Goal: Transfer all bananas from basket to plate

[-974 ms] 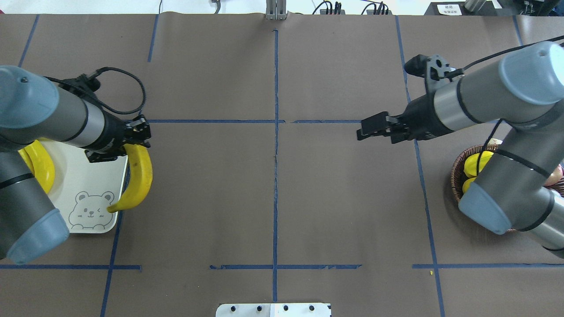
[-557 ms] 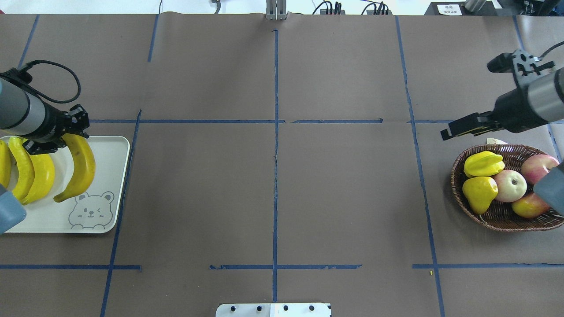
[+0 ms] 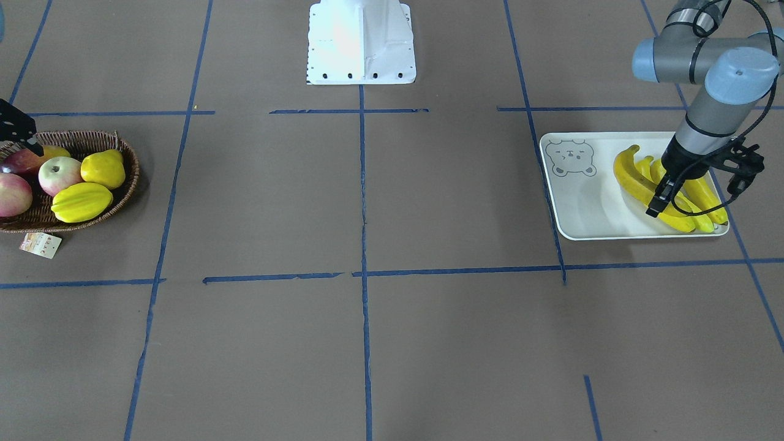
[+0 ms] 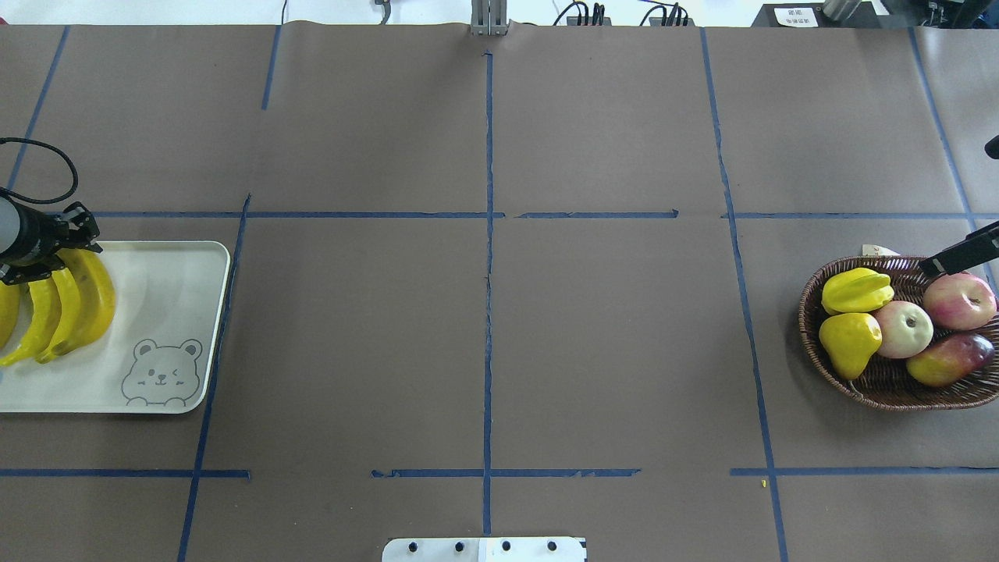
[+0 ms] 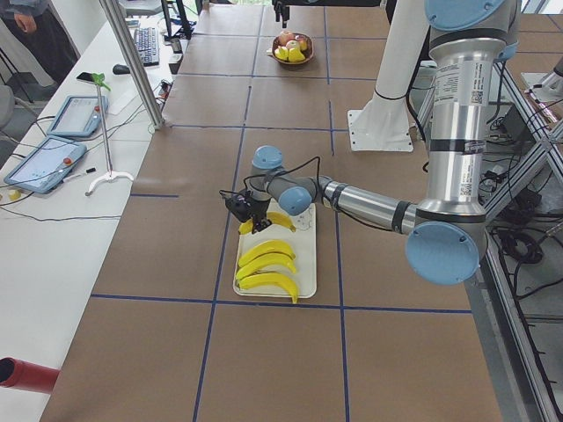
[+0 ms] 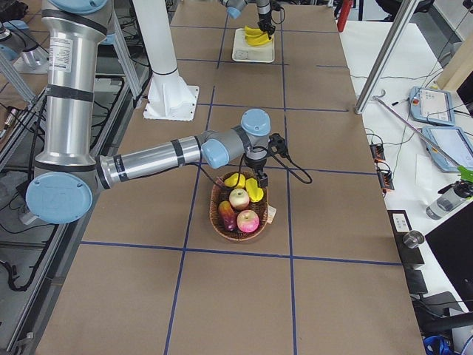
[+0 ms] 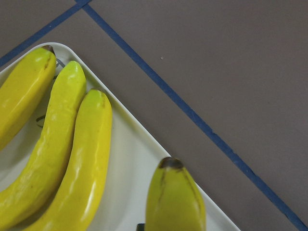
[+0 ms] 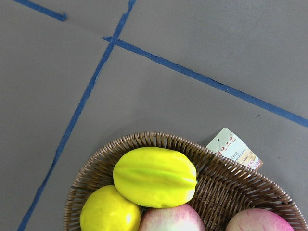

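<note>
Several bananas [image 4: 47, 324] lie side by side on the white bear-print plate [image 4: 164, 312] at the table's left end. My left gripper [image 4: 56, 257] is shut on the stem end of the banana nearest the bear [image 4: 97, 300], which sits low beside the others; it fills the bottom of the left wrist view [image 7: 174, 197]. The wicker basket [image 4: 882, 382] on the right holds a starfruit [image 4: 857, 290], a pear and apples, with no bananas showing. My right gripper [image 4: 933, 265] hovers over the basket's far rim, holding nothing.
The basket's paper tag [image 8: 234, 148] lies on the table behind its rim. Blue tape lines cross the brown table cover. The robot's white base plate [image 3: 360, 41] sits mid-table on the robot's side. Tablets and a pole [image 5: 132, 61] stand along the operators' side.
My left arm has swung left with the banana and brought it down next to the others on the plate. My right arm has drawn back right, to the basket's far rim.
</note>
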Robot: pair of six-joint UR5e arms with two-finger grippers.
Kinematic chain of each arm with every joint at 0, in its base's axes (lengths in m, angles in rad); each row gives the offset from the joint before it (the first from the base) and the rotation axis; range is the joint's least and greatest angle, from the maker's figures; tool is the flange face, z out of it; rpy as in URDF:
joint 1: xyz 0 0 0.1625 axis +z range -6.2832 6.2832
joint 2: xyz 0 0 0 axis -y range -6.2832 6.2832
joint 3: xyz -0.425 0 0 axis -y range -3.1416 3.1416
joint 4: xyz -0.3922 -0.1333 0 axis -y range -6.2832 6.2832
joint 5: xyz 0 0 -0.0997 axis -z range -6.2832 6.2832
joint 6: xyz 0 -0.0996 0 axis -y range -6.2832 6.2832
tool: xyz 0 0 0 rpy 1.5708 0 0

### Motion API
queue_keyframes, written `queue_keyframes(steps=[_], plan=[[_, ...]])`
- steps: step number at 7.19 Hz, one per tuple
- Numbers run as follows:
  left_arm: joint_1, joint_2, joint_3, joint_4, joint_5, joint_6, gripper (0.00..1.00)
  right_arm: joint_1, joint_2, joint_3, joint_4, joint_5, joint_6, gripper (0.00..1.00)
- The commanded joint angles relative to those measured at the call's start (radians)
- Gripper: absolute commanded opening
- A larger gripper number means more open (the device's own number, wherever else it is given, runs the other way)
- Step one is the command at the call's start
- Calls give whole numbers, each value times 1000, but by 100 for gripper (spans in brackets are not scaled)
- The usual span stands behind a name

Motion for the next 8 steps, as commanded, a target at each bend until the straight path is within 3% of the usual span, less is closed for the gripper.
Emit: queue_keyframes(steps=[1, 4, 6, 8], plan=[[-13, 31, -2, -75, -11, 13, 100, 13, -15, -4, -2, -4, -50, 100], [-225, 93, -161, 41, -203, 423, 100, 56, -62, -12, -4, -5, -148, 100], [-261, 228, -253, 81, -206, 868, 100, 148, -99, -72, -5, 10, -307, 100], [-394, 247, -279, 293, -272, 1331, 100, 237, -124, -123, -7, 19, -435, 100]])
